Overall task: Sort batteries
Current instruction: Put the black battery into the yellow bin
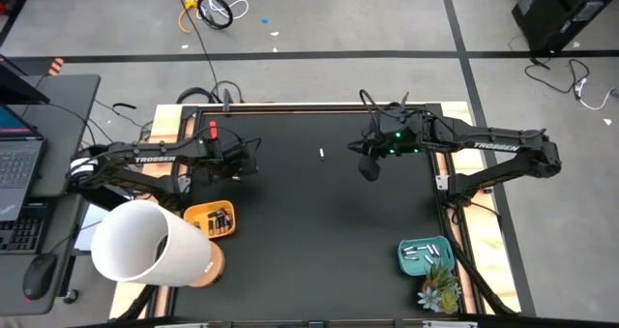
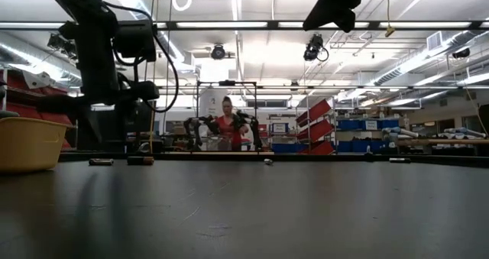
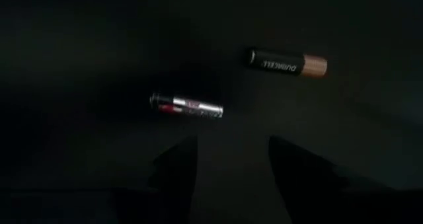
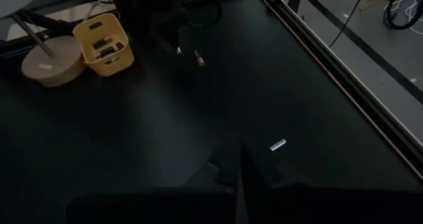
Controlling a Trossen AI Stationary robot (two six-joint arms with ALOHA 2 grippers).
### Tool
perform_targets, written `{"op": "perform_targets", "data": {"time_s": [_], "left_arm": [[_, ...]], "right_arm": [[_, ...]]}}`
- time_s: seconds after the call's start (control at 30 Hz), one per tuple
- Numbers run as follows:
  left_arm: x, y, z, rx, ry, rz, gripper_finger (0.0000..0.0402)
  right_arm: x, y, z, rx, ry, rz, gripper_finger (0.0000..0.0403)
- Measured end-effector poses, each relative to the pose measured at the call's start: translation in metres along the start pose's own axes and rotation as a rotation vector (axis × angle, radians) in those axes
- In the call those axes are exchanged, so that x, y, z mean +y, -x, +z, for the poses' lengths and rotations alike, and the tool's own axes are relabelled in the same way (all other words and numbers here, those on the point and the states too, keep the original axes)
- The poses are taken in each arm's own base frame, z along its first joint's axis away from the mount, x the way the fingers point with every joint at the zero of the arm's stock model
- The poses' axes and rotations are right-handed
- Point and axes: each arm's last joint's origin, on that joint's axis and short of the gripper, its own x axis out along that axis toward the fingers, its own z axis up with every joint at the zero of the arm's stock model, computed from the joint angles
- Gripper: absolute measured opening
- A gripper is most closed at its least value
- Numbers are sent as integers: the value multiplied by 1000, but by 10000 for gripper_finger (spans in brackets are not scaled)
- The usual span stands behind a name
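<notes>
Left gripper [image 3: 228, 161] fingers apart, hovering over two batteries near yellow bin [image 1: 210, 219]: silver one [image 3: 186, 107], dark copper-tipped one [image 3: 287, 63]. Best centre on one only, straddle across its width. Right gripper [image 4: 239, 163] pressed together, above lone white battery [image 4: 277, 145] mid-mat.

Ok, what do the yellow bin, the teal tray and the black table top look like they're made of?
The yellow bin looks like moulded plastic: slotted walls, even matte colour. The teal tray holding pale batteries is probably plastic too, with a uniform colour and rounded rim, though that stays uncertain. The black table top seems a smooth, slightly glossy sheet, since it faintly reflects the ceiling lights; the exact material is unclear.
</notes>
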Motion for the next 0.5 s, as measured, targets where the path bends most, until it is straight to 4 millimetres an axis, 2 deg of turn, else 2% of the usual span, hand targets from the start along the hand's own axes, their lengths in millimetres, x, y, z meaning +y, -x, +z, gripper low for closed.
{"op": "perform_targets", "data": {"time_s": [0.3, 0.5], "left_arm": [[-3, 0, -7, 52, 130, -28, 202], [-2, 0, -7, 49, 129, -19, 202]], "right_arm": [[6, -1, -2, -20, 9, -57, 2], [4, -14, -21, 24, -11, -79, 3]]}}
